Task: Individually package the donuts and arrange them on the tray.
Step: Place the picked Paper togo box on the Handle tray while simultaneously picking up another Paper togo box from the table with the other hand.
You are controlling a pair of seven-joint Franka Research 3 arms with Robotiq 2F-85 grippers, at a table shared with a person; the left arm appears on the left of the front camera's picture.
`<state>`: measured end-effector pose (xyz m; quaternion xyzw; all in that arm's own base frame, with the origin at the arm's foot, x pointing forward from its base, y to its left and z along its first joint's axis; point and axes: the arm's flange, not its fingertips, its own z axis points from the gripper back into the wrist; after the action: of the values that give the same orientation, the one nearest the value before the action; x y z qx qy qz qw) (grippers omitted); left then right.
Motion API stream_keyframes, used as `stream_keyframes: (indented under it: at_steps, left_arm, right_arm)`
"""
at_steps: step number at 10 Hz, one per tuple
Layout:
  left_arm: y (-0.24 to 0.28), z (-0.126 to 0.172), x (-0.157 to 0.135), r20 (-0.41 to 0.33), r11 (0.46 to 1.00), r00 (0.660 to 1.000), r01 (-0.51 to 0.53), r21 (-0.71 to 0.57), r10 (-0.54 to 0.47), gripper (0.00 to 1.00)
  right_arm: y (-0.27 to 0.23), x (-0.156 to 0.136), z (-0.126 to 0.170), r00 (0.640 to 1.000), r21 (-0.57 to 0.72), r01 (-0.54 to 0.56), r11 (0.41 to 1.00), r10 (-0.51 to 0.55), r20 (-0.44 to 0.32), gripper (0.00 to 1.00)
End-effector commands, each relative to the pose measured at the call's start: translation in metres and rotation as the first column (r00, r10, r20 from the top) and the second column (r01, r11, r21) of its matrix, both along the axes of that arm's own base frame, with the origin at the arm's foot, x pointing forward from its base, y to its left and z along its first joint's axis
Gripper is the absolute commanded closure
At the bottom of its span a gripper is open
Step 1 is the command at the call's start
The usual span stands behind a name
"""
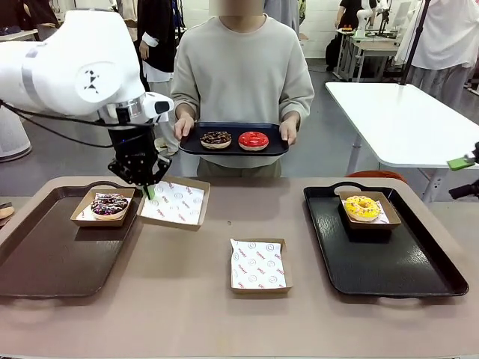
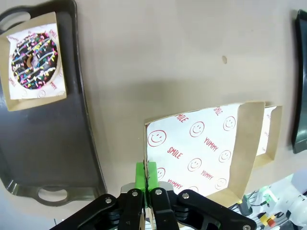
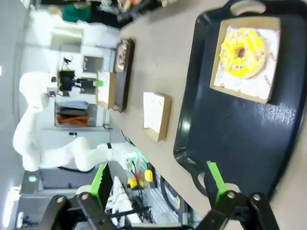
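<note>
My left gripper (image 1: 150,191) (image 2: 145,176) is shut on the edge of an empty paper-lined box (image 1: 177,203) (image 2: 206,148), held beside the brown tray (image 1: 45,262) (image 2: 72,158). On that tray a box holds the sprinkled chocolate donut (image 1: 110,205) (image 2: 34,60). The yellow donut (image 1: 361,208) (image 3: 242,51) lies in a box on the black tray (image 1: 397,269) (image 3: 230,129). My right gripper (image 1: 465,176) (image 3: 158,187) hangs open at the far right, off the table. Across the table, a person holds a small dark tray (image 1: 233,149) with a chocolate donut (image 1: 215,139) and the red donut (image 1: 253,140).
Another empty lined box (image 1: 257,265) (image 3: 156,115) sits mid-table near the front. Bare tabletop lies between the two trays. A white table (image 1: 404,120) stands behind at the right.
</note>
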<state>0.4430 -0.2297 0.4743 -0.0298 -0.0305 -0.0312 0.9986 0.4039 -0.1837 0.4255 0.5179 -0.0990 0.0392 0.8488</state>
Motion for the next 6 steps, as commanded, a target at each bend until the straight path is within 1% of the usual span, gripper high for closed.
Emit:
stream_keyframes:
  at_steps: [1, 2, 4, 6]
  left_arm:
    - [-0.008, 0.007, 0.02, -0.005, 1.0, 1.0, -0.016, 0.02, 0.016, 1.0]
    - [-0.013, 0.01, 0.028, -0.008, 1.0, 1.0, -0.016, 0.023, 0.016, 1.0]
    - [-0.016, 0.012, 0.043, -0.012, 0.999, 0.999, -0.041, 0.034, 0.041, 1.0]
    - [-0.016, 0.009, 0.055, -0.026, 0.997, 0.998, -0.06, 0.039, 0.061, 1.0]
  right_arm:
    - [-0.015, -0.027, -0.016, 0.992, 0.094, 0.088, 0.992, -0.096, 0.087, 0.0]
    - [-0.027, -0.041, -0.024, 0.985, 0.123, 0.121, 0.985, -0.135, 0.104, 0.0]
    - [-0.044, -0.06, -0.04, 0.974, 0.182, 0.166, 0.969, -0.19, 0.124, 0.0]
    - [-0.054, -0.071, -0.052, 0.968, 0.211, 0.193, 0.958, -0.221, 0.119, 0.0]
